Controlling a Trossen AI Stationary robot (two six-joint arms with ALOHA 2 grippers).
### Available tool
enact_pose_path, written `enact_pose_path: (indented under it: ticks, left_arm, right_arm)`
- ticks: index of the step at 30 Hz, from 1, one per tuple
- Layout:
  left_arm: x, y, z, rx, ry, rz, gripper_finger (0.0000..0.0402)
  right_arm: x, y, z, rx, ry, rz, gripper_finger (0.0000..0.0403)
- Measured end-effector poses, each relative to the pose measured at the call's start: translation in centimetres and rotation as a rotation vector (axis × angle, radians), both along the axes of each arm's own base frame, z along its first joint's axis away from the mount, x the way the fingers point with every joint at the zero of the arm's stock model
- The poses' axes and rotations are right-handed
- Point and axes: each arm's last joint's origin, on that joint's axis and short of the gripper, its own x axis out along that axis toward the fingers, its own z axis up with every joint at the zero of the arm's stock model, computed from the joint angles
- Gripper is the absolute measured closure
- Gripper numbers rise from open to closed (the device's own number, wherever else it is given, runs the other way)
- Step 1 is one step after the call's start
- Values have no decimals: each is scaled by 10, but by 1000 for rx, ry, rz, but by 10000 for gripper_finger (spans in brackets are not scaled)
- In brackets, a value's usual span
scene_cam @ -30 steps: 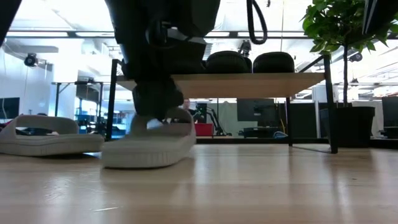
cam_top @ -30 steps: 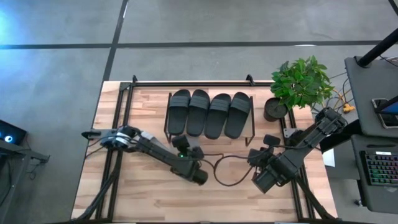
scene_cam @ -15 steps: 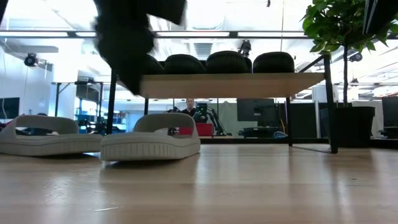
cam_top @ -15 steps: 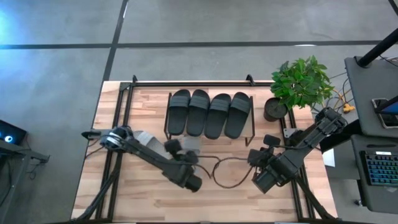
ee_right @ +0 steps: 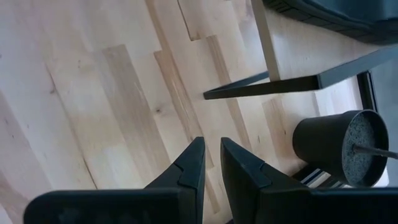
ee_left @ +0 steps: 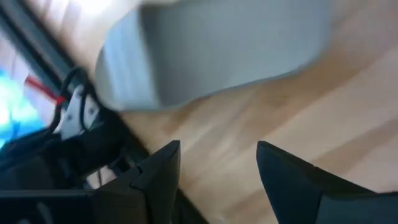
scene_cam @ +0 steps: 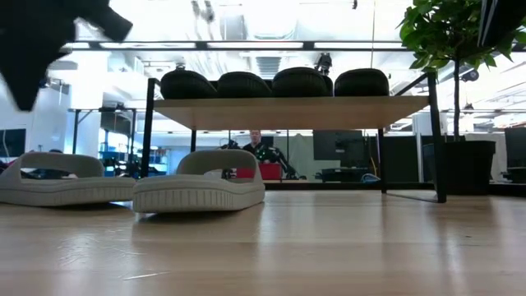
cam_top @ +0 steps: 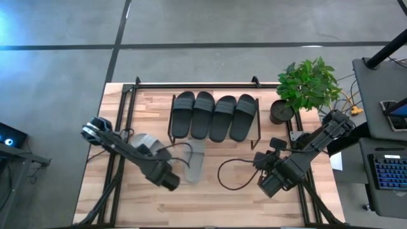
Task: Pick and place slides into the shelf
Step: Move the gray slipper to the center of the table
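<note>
Four dark slides lie side by side on the top board of the shelf. Two light grey slides rest on their soles on the table: one just in front of the shelf, the other near the left edge. My left gripper is open and hangs above the left one, touching nothing; in the low view it is a dark blur at the upper left. My right gripper is shut and hovers over bare wood near the shelf's right leg.
A potted plant stands right of the shelf. A dark cable loop hangs in the air between the arms. Black frame rails run along the table's left side. A person sits in the room beyond the shelf.
My left gripper has let go of the light grey slide in front of the shelf, risen, and swung toward the table's left edge, above the other light grey slide. The released slide, first tipped under the fingers, now lies flat on its sole.
</note>
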Motion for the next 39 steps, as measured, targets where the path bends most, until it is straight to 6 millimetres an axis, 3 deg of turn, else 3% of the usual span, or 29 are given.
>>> enact_pose_path:
  ticks: [6, 14, 20, 30, 34, 39]
  left_arm:
    - [-34, 17, -16, 68, 49, 95, 212]
    - [-32, 18, -25, 89, 1, 89, 212]
    - [-29, 23, -41, 200, 27, 60, 212]
    - [-52, 43, -83, 266, 132, 77, 215]
    - [-56, 46, -95, 259, 105, 74, 243]
    - [-59, 49, -100, 285, 88, 57, 320]
  right_arm:
    - [0, 0, 0, -2, 0, 1, 360]
    - [0, 0, 0, -3, -1, 2, 360]
    - [1, -2, 0, -1, 0, -6, 360]
    - [2, -2, 0, 6, -16, -39, 360]
    - [2, -2, 0, 8, -17, -39, 360]
    - [2, -3, 0, 8, -17, -44, 360]
